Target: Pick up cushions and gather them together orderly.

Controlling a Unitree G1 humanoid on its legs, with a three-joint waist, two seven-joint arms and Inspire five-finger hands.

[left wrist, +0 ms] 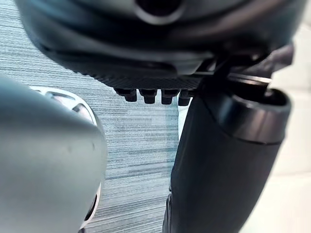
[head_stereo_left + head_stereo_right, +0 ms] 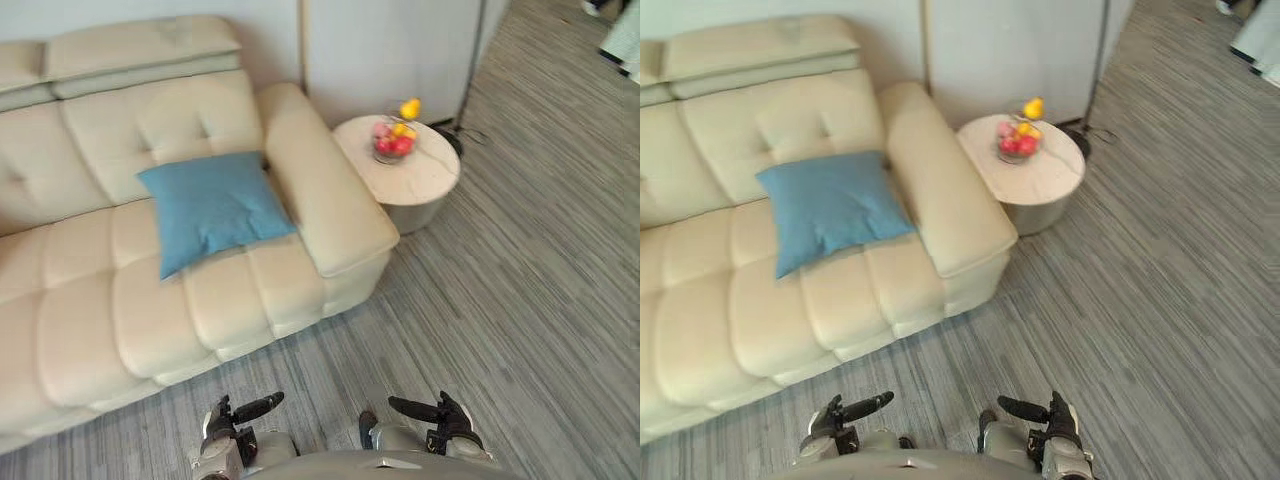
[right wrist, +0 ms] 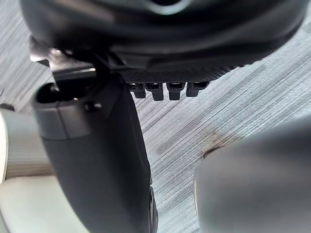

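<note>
A single blue cushion (image 2: 212, 205) leans against the backrest of the cream sofa (image 2: 90, 300), on the seat next to its right armrest (image 2: 320, 190). My left hand (image 2: 235, 425) and right hand (image 2: 445, 420) hang low over the striped grey floor in front of the sofa, far from the cushion. Both are open and hold nothing. In the left wrist view the thumb (image 1: 228, 160) stands out past the row of fingertips (image 1: 150, 94). The right wrist view gives the same picture, thumb (image 3: 97, 160) beside fingertips (image 3: 167, 90), with bare floor beyond.
A round white side table (image 2: 420, 175) stands just right of the armrest, carrying a fruit bowl (image 2: 394, 143) and a yellow fruit (image 2: 410, 108). A thin lamp pole (image 2: 472, 60) rises behind it. Grey floor (image 2: 520, 300) spreads to the right.
</note>
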